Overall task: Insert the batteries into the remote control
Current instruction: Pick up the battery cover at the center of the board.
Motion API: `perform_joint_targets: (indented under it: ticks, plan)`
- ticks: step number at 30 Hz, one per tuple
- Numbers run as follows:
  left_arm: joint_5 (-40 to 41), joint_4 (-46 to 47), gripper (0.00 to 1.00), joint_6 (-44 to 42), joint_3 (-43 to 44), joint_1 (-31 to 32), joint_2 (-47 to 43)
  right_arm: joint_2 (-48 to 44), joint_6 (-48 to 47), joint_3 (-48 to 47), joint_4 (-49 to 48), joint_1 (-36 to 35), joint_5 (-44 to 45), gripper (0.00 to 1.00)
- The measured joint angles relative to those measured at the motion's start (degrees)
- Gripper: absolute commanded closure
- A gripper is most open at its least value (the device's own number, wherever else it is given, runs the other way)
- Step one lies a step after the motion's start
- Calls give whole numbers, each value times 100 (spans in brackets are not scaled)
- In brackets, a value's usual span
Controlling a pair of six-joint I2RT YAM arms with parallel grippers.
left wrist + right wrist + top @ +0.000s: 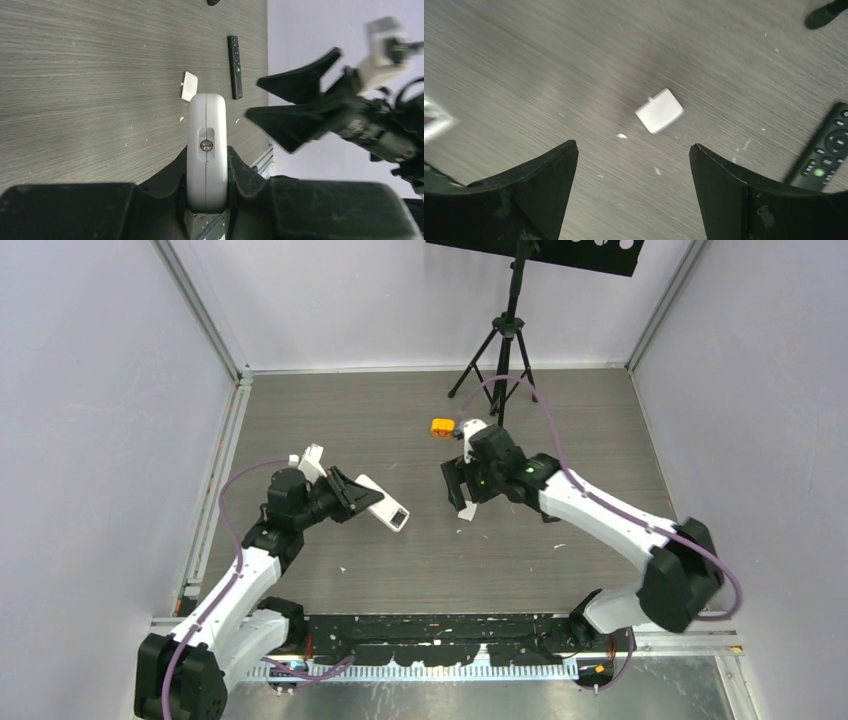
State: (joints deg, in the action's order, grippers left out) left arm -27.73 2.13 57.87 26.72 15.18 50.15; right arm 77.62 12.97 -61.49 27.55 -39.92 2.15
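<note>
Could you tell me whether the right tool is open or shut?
Open: the right tool shows both fingers wide apart, nothing held; the white cover lies on the table.

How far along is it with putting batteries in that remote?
Early. Seemingly done: a small white piece, likely the battery cover, lies loose on the table. In hand: the left tool is clamped on the white remote, the right tool hangs open above that piece. Left: I can spot no batteries, so loading seems yet to start.
</note>
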Motion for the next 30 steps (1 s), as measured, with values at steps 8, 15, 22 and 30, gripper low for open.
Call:
perform_joint_targets:
  ticks: [8, 15, 22, 30]
  plan:
    - [-256, -205, 100, -186, 372, -72, 334, 1742, -2094, -208, 538, 48, 247, 13]
    - [-472, -289, 100, -275, 647, -107, 863, 2382, -2920, -448, 645, 402, -103, 15]
    - [-636, -310, 100, -291, 872, -157, 1172, 2680, -3407, -697, 688, 590, -592, 17]
    - [-697, -289, 100, -286, 890, -199, 1327, 2920, -3598, -839, 710, 592, -940, 23]
